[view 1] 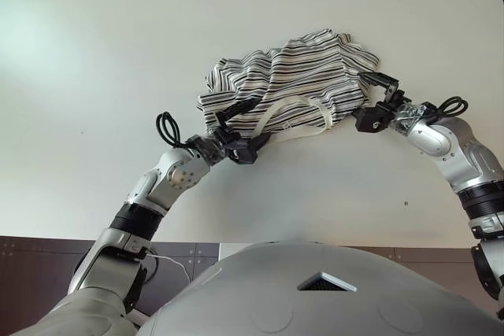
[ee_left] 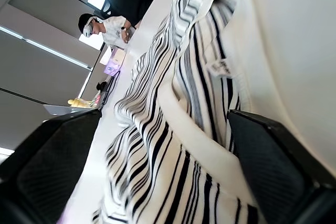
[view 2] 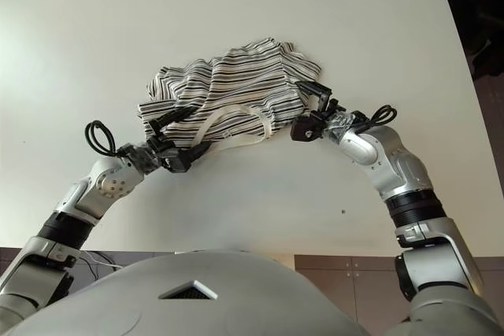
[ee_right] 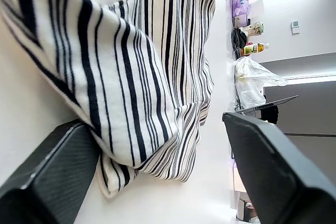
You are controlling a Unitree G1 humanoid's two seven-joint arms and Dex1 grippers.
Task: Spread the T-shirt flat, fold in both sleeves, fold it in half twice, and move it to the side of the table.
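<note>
At mid-tabletop: crumpled T-shirt, both tools set at its near edge

On the white tabletop [view 1: 118, 53] the striped T-shirt [view 1: 291, 76] lies bunched in a heap, its white neckband [view 1: 303, 112] turned toward the robot. The left tool [view 1: 261, 120] sits at the shirt's near left edge with its jaws wide and cloth between them. The right tool [view 1: 362, 98] is at the right edge, also spread wide, with fabric draped against one finger [ee_right: 52, 177]. Neither has pinched yet. I judge this to be the first step, spreading the shirt flat. Each tool would next need to close on a single layer of hem and draw outward, without catching folds beneath. A small neck tag [ee_left: 220, 67] shows inside the collar, its print too small to read.
</note>
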